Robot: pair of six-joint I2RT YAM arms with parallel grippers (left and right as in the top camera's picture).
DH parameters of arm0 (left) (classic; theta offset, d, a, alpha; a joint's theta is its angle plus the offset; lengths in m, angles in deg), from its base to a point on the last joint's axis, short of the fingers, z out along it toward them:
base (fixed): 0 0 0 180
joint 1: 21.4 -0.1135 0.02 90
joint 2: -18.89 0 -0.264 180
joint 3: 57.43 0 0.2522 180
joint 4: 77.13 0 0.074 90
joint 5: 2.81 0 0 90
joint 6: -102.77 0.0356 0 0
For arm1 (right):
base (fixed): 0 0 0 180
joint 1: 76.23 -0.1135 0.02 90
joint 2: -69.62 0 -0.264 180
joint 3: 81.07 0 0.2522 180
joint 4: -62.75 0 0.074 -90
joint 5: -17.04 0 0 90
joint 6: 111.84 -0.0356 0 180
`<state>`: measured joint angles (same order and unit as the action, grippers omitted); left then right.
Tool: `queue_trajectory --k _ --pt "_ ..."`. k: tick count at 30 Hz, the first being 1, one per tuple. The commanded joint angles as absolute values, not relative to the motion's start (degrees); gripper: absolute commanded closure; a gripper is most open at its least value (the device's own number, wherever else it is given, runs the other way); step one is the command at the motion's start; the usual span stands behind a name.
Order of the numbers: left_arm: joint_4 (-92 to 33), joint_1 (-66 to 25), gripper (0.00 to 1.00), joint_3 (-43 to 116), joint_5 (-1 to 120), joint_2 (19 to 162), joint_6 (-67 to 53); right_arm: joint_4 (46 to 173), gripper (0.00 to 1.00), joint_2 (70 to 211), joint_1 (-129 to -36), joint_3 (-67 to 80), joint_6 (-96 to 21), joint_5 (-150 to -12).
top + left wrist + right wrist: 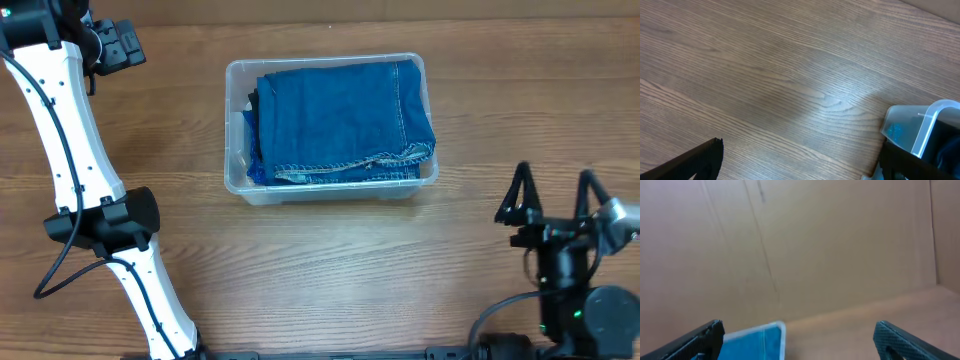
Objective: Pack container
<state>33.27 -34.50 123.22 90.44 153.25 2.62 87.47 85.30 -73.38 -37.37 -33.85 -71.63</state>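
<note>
The clear plastic container [236, 130] stands on the wooden table at mid-back. Folded blue jeans [345, 120] lie inside and fill most of it. My left gripper [122, 46] is at the far left back, apart from the container. It is open and empty in the left wrist view [800, 165], where a corner of the container [920, 125] shows at lower right. My right gripper [553, 185] is open and empty at the front right, to the right of the container. In the right wrist view [800, 340] the container rim [782, 330] and the jeans [755, 345] show low between the fingers.
The white left arm [75, 150] runs down the table's left side. A brown cardboard wall [815, 245] stands behind the table. Bare wood [330, 270] lies in front of the container.
</note>
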Motion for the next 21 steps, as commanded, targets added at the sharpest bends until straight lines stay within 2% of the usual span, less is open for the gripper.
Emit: queue_trajectory --k 1,7,14,17,21 --pt "33.3 -34.1 0.0 124.1 90.2 152.3 2.4 82.2 0.0 78.2 -73.8 -49.2 -37.2 -74.3" --pt "33.3 -34.1 0.0 124.1 90.2 152.3 2.4 76.7 0.0 71.9 -75.0 -61.8 -42.0 -70.2" --pt "33.3 -34.1 0.0 124.1 90.2 152.3 2.4 76.7 0.0 69.7 -77.8 -66.4 -41.2 -70.1" --pt "33.3 -34.1 0.0 124.1 90.2 152.3 2.4 81.3 0.0 69.8 -79.1 -66.9 -40.8 -70.3" --pt "33.3 -34.1 0.0 124.1 90.2 152.3 2.5 81.4 0.0 69.8 -79.1 -66.9 -36.4 -71.8"
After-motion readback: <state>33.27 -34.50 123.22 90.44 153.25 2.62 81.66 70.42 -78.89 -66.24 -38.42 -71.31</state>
